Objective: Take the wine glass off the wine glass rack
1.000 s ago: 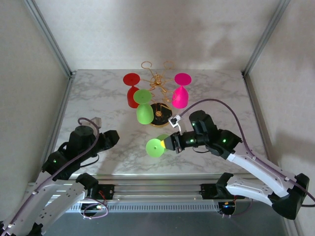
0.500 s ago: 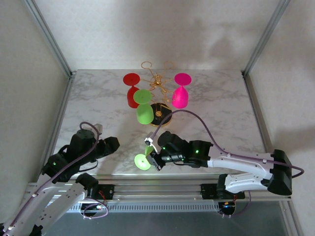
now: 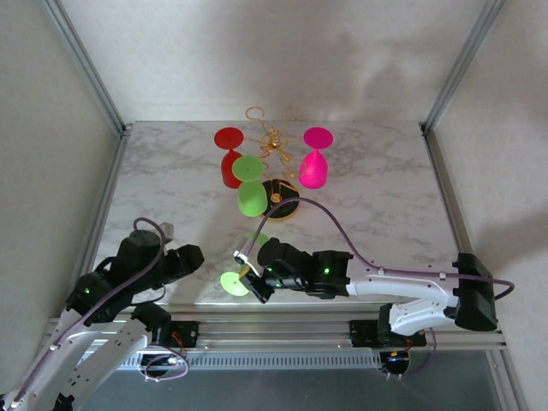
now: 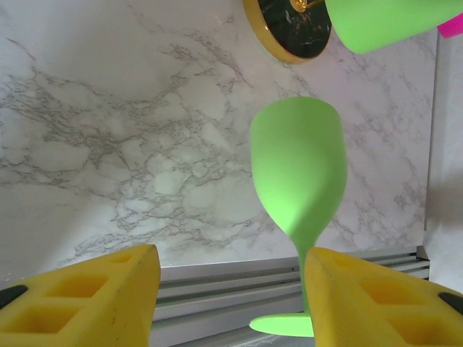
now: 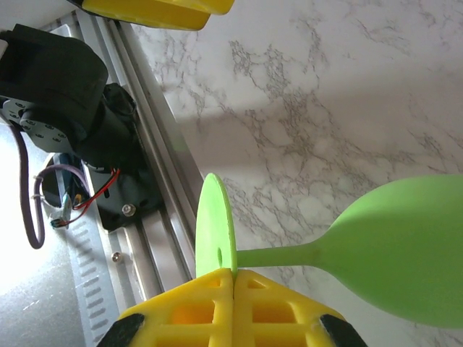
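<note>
Overhead view facing table (image 3: pixel 377 171), wrist cameras close, sharing wine glass (image 4: pixel 296 166)

Table (image 3: pixel 171 171): white marble pattern with grey veining; walls plain off-white. Wine glass rack (image 3: pixel 272 141): thin gold wire, round base (image 3: pixel 282 201) black with a gold rim; glasses at it are a red glass (image 3: pixel 229 163), a magenta glass (image 3: pixel 313 169) and a lime-green glass (image 3: pixel 251 195), each one solid colour. Wine glass (image 5: pixel 405 246) at the right gripper (image 5: pixel 233 280): same lime green, unpatterned; right gripper and left gripper (image 4: pixel 231 271) both bright yellow, arm bodies black and white, cable (image 3: pixel 341 240) purple, small green lights.
</note>
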